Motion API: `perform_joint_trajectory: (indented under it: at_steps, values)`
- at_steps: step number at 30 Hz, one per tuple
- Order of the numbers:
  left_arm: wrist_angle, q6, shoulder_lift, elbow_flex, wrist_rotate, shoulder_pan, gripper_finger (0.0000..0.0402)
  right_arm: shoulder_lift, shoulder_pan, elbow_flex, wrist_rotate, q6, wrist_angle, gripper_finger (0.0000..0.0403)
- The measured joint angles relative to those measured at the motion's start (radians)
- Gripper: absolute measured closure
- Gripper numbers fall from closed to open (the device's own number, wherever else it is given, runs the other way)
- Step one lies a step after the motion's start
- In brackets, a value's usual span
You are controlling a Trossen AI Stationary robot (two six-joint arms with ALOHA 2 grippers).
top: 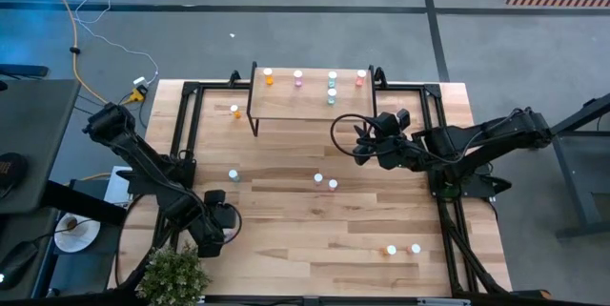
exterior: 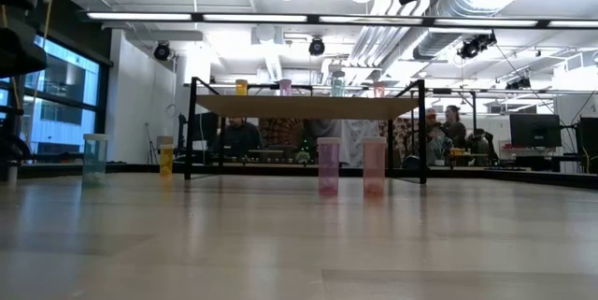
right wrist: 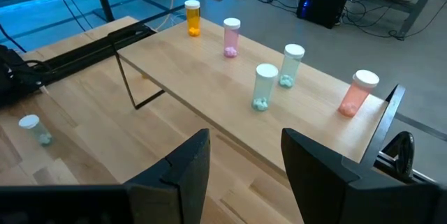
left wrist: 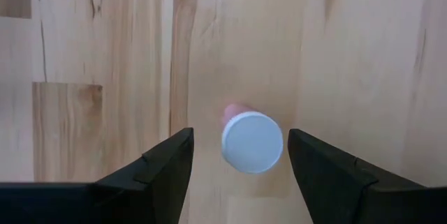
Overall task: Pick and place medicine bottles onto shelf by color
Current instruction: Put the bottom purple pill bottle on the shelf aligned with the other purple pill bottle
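A medicine bottle [left wrist: 252,142] with a white cap and a pinkish body stands upright on the table. My left gripper [left wrist: 239,140] points down over it, open, one finger on either side and apart from the cap. In the high view this gripper [top: 215,234] is near the table's near left corner and partly hides the bottle. The shelf [top: 310,104] stands at the far middle. It carries an orange [right wrist: 192,16], a pink [right wrist: 231,35], two teal [right wrist: 266,86] and a red bottle [right wrist: 356,91]. My right gripper [top: 367,140] hangs open before the shelf's right end.
Loose bottles stand on the table: orange [top: 235,111] left of the shelf, teal [top: 233,174], two at the middle [top: 325,182], two near the front right [top: 403,249]. A potted plant [top: 176,275] sits at the near left corner. Black frame rails [top: 181,125] run along both sides.
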Motion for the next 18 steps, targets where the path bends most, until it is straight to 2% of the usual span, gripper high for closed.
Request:
perform_joint_trajectory:
  at_steps: [13, 18]
  values:
    - [0.004, -0.043, 0.004, 0.0, -0.04, -0.022, 0.0177, 0.0, 0.0, 0.0, 0.0, 0.0, 0.0, 0.0233]
    - [0.004, -0.074, 0.004, 0.0, -0.102, -0.072, 0.0177, 0.0, 0.0, 0.0, 0.0, 0.0, 0.0, 0.0233]
